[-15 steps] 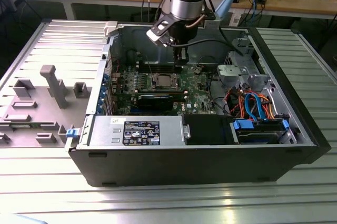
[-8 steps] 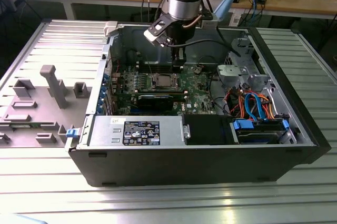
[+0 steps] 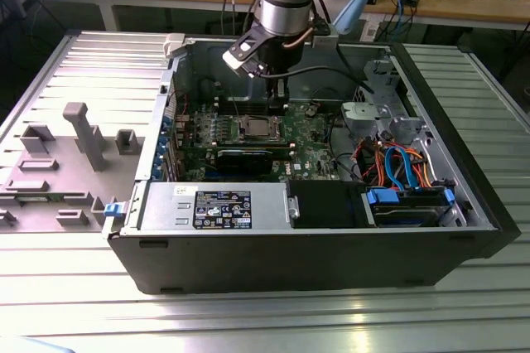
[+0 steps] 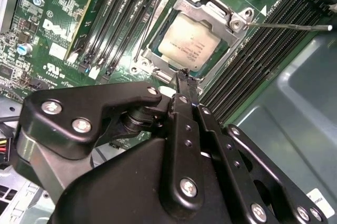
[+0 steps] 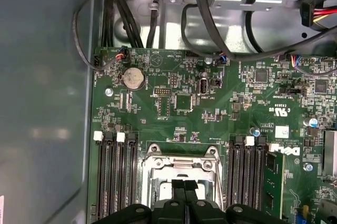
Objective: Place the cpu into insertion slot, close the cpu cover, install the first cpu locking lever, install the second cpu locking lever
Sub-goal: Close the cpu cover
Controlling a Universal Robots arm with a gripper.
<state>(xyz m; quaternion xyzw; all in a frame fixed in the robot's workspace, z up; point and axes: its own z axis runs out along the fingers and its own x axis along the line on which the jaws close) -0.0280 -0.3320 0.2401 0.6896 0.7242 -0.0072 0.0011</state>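
Observation:
The cpu (image 4: 190, 46), a dull silver square, lies in the insertion slot (image 3: 257, 128) on the green motherboard. Flat over its edges sits the cpu cover (image 4: 208, 11), a silver frame with the chip showing through its window. One thin metal locking lever (image 4: 287, 25) sticks out from a socket corner across the memory slots. Another thin rod (image 4: 152, 19) runs along the opposite side of the socket. My gripper (image 4: 184, 77) hangs just above the socket's edge, shut with nothing between its black fingers. The first wrist view shows the gripper (image 5: 184, 186) over the slot (image 5: 181, 163).
Black memory slots (image 5: 116, 176) flank the socket on both sides. A power supply (image 3: 215, 204) lines the case's near side, and a drive cage with orange and blue cables (image 3: 397, 162) stands at the exterior view's right. A grey fixture plate (image 3: 74, 146) lies outside the case.

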